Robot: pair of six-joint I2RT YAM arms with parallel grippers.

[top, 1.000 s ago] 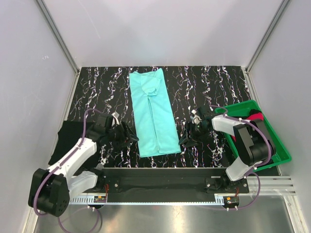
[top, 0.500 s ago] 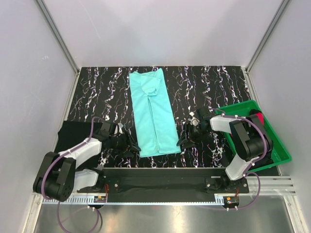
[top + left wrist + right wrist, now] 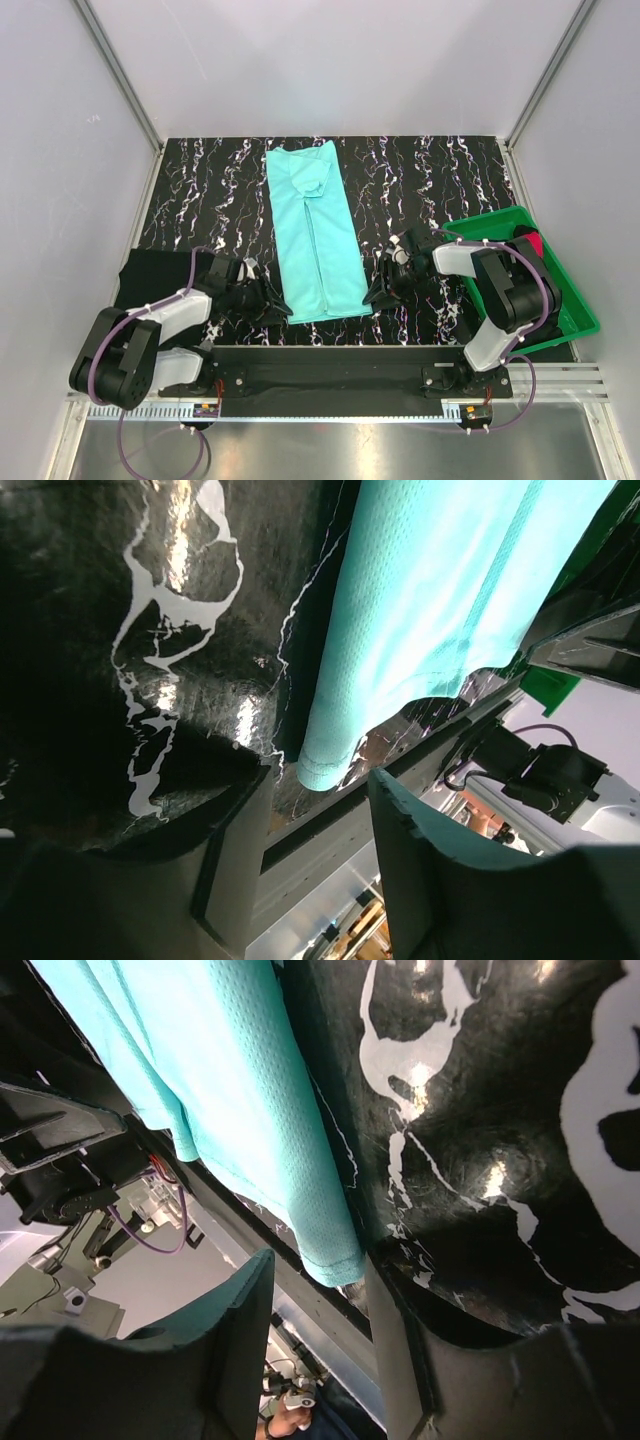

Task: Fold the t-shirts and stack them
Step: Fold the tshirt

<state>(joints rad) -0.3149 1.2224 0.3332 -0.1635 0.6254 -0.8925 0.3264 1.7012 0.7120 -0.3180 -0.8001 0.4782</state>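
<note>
A turquoise-mint t-shirt (image 3: 314,230), folded into a long narrow strip, lies down the middle of the marbled mat (image 3: 420,180). My left gripper (image 3: 274,306) is open and low on the mat, just left of the shirt's near left corner (image 3: 325,765). My right gripper (image 3: 373,296) is open and low, just right of the near right corner (image 3: 335,1260). Neither holds cloth. A black t-shirt (image 3: 150,275) lies at the mat's left edge. A red-pink t-shirt (image 3: 527,241) and dark cloth lie in the green tray (image 3: 575,320).
The green tray stands at the right edge, beside the right arm. The black bar (image 3: 340,365) carrying the arm bases runs along the near edge. White walls enclose the mat on three sides.
My left gripper has dropped lower and moved toward the near left corner of the turquoise shirt. The shirt has not moved.
</note>
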